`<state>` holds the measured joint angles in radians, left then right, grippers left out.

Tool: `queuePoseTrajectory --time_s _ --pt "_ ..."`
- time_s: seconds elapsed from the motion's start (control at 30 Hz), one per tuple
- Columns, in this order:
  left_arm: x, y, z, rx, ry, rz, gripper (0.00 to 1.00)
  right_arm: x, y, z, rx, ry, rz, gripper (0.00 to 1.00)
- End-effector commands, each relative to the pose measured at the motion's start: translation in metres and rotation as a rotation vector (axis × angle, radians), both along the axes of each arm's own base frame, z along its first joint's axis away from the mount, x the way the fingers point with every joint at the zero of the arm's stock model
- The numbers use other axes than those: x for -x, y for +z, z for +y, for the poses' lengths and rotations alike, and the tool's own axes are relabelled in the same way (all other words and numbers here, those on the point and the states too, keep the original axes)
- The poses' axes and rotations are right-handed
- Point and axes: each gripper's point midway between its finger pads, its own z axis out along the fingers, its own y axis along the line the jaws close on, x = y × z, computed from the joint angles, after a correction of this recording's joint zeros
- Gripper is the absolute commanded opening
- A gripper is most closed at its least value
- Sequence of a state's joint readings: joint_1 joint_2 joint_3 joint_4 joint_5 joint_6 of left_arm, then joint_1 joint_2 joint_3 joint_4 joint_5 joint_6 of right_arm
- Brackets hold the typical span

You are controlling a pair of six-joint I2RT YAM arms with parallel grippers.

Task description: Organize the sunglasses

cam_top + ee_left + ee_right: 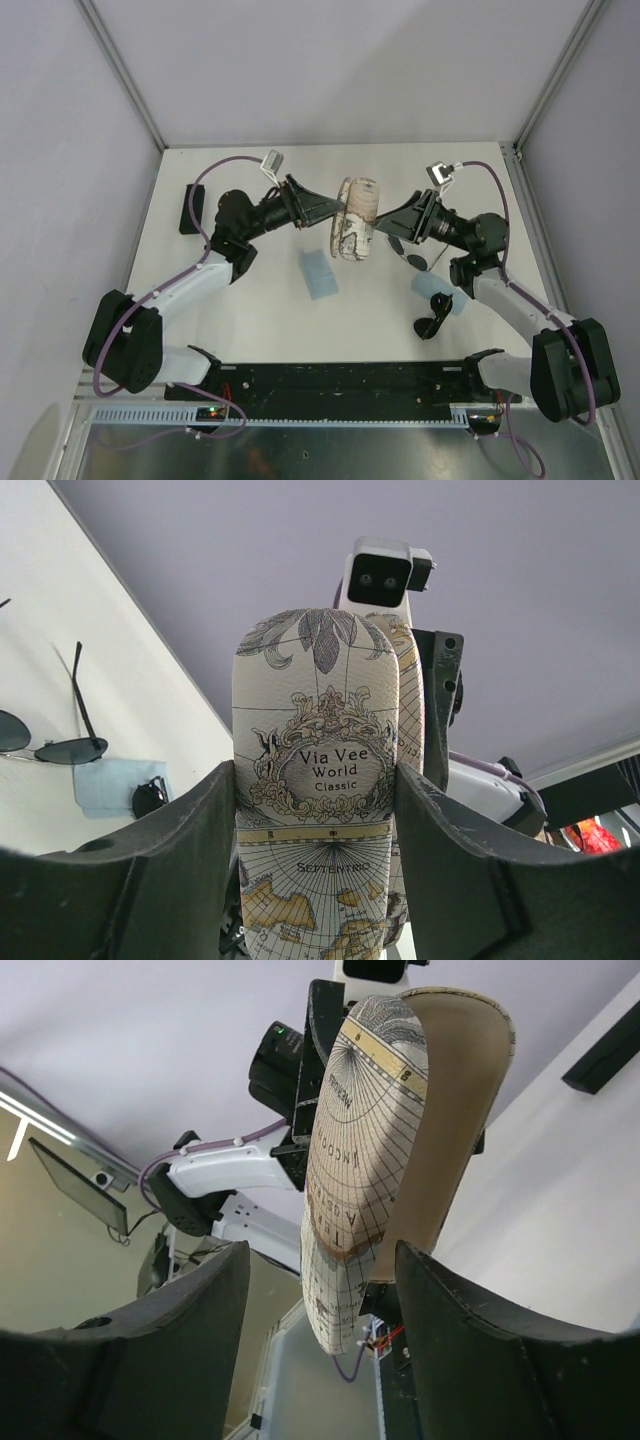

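L fingers [180,880] grip 1 case [315,770]; 2 prs: wire sunglasses [70,750], chunky sunglasses [433,325].

Bright, diffuse light leaves only soft, faint shadows on the white worktop [260,320]. Wrist views bow at the edges, with the map-printed case [315,780] sharp.

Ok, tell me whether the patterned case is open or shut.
Open: the patterned case shows its halves parted, tan inner lining exposed, in the right wrist view.
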<state>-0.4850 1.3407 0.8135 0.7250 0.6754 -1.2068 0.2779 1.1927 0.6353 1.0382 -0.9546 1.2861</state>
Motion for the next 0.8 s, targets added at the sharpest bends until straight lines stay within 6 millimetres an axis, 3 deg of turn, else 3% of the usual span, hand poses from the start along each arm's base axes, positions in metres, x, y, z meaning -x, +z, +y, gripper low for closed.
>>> queuePoseTrajectory --time_s 0.0,0.13,0.27,0.3,0.37,0.47,0.5,0.67,0.77 --pt "0.014 0.02 -0.004 0.054 -0.046 -0.06 0.24 0.011 0.016 0.004 -0.059 0.033 -0.072 0.62" --pt "0.016 0.018 -0.008 0.059 -0.056 -0.054 0.24 0.013 0.016 0.008 -0.066 0.049 -0.069 0.53" --pt "0.016 0.015 -0.01 0.057 -0.06 -0.051 0.28 0.014 0.016 0.01 -0.066 0.056 -0.068 0.25" --pt "0.016 0.014 -0.011 0.055 -0.063 -0.051 0.33 0.014 0.016 0.01 -0.066 0.057 -0.067 0.15" --pt "0.017 0.013 -0.01 0.051 -0.058 -0.061 0.56 0.014 0.015 0.01 -0.065 0.056 -0.061 0.04" --pt "0.015 0.012 -0.002 0.044 -0.023 -0.092 0.87 0.01 0.011 0.01 -0.05 0.047 -0.041 0.0" --pt "0.014 0.011 0.002 0.04 -0.01 -0.097 0.93 0.009 0.008 0.01 -0.039 0.042 -0.027 0.0" --pt "-0.002 -0.014 0.038 -0.016 0.083 -0.062 0.99 -0.008 -0.019 0.009 0.054 -0.031 0.04 0.0" --pt "-0.011 -0.035 0.06 -0.096 0.16 -0.026 1.0 -0.027 -0.054 0.009 0.188 -0.115 0.114 0.0"
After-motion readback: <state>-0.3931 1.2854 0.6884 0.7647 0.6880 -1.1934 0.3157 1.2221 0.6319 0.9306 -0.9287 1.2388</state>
